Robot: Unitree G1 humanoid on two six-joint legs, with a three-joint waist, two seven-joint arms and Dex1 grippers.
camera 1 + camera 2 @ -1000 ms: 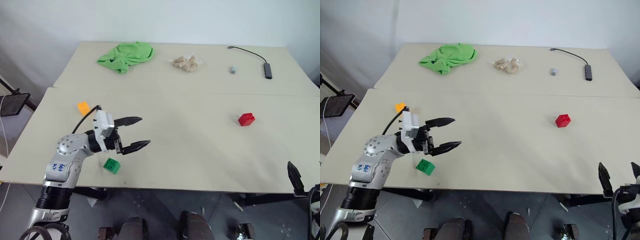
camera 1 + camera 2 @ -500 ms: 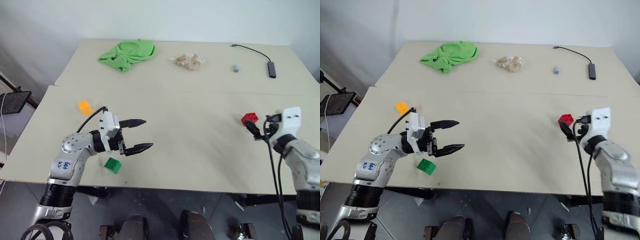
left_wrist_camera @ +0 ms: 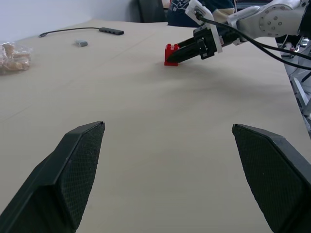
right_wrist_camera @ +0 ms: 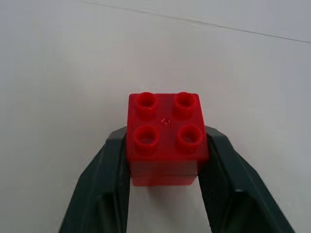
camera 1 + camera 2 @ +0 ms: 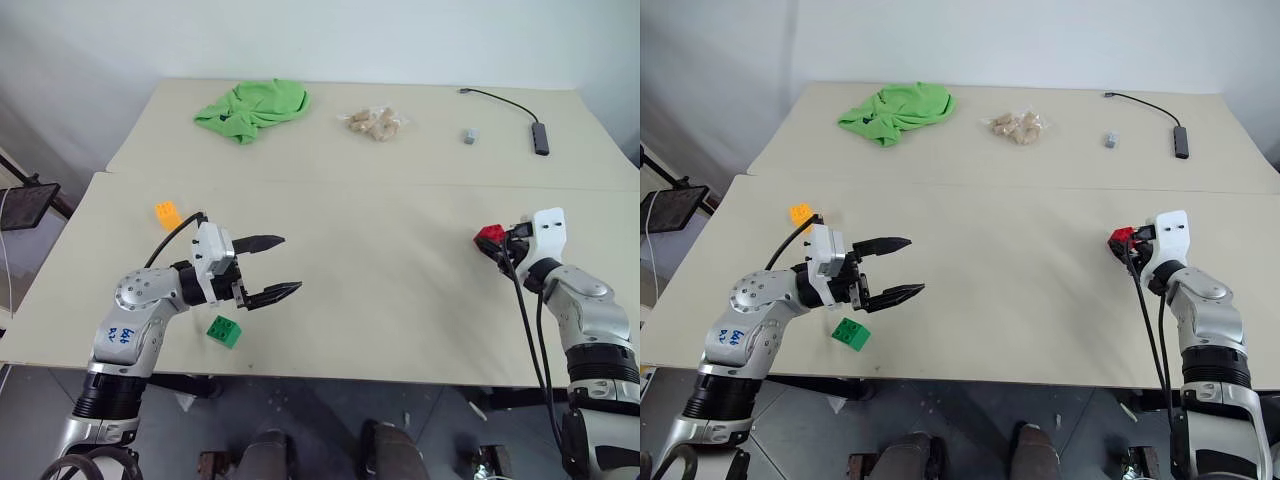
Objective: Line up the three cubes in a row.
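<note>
The red cube point(image 5: 490, 235) sits at the right of the near table, and my right gripper point(image 5: 499, 245) is shut on it, one black finger pressed to each side, as the right wrist view shows on the red cube point(image 4: 166, 138). The green cube point(image 5: 224, 331) lies near the front edge at the left. The orange-yellow cube point(image 5: 167, 214) lies further back at the left. My left gripper point(image 5: 283, 265) hovers open between those two, a little to their right, holding nothing. In the left wrist view the red cube point(image 3: 171, 54) shows far ahead.
On the far table lie a green cloth point(image 5: 251, 109), a small bag of pale pieces point(image 5: 374, 122), a tiny grey block point(image 5: 467, 136) and a black cable with an adapter point(image 5: 539, 138). A seam runs between the two tables.
My right arm came forward and down from near the table's front edge to the red cube and shut its fingers on it. The left gripper stayed in place, open.
</note>
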